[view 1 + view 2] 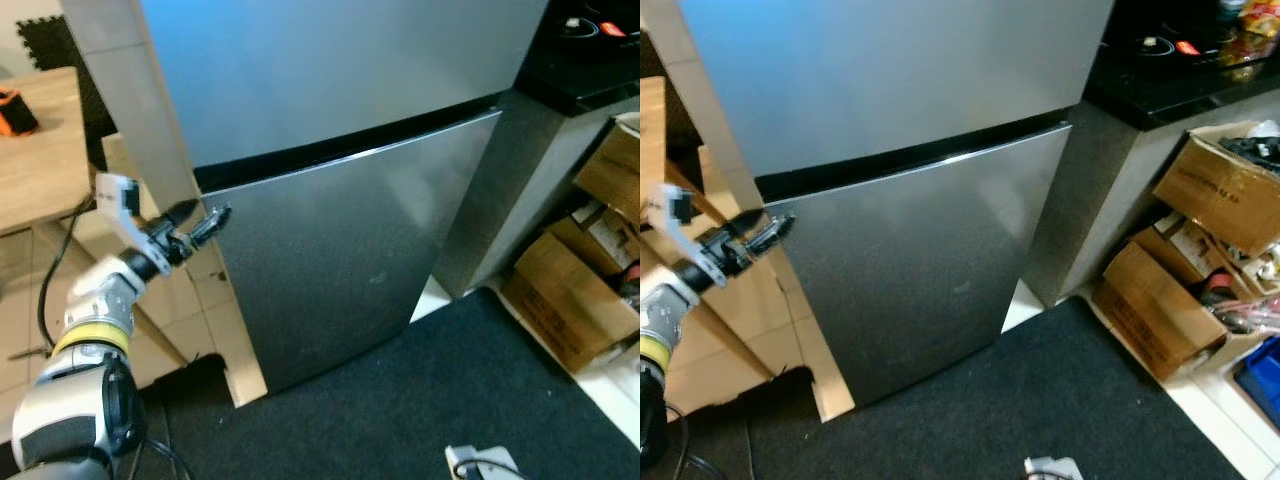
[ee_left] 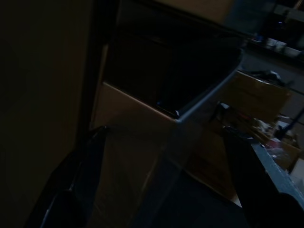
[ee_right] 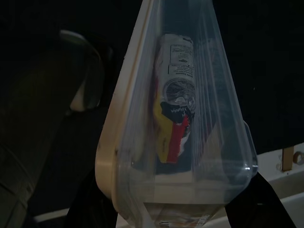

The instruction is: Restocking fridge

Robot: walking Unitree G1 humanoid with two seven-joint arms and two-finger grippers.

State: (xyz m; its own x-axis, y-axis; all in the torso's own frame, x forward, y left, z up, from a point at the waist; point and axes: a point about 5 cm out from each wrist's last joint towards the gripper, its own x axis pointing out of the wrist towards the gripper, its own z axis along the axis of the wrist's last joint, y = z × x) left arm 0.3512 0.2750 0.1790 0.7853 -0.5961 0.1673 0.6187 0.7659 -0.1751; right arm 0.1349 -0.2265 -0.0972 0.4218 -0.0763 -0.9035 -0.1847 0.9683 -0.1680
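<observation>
A steel fridge fills the view, its upper door (image 1: 330,70) and lower door (image 1: 340,270) both closed, with a dark seam between them. My left gripper (image 1: 205,222) is open at the lower door's top left corner. In the left wrist view its fingers (image 2: 88,161) stand on either side of that door's edge (image 2: 190,114). My right gripper (image 3: 173,211) is shut on a clear plastic container (image 3: 190,142) holding a yellow, red and white packet (image 3: 173,128), seen against a dark background.
Open cardboard boxes (image 1: 1185,300) with clutter stand on the floor to the fridge's right, under a black counter (image 1: 1180,70). A wooden table (image 1: 35,150) and a tiled wall stand to the left. A black mat (image 1: 400,410) covers the floor in front.
</observation>
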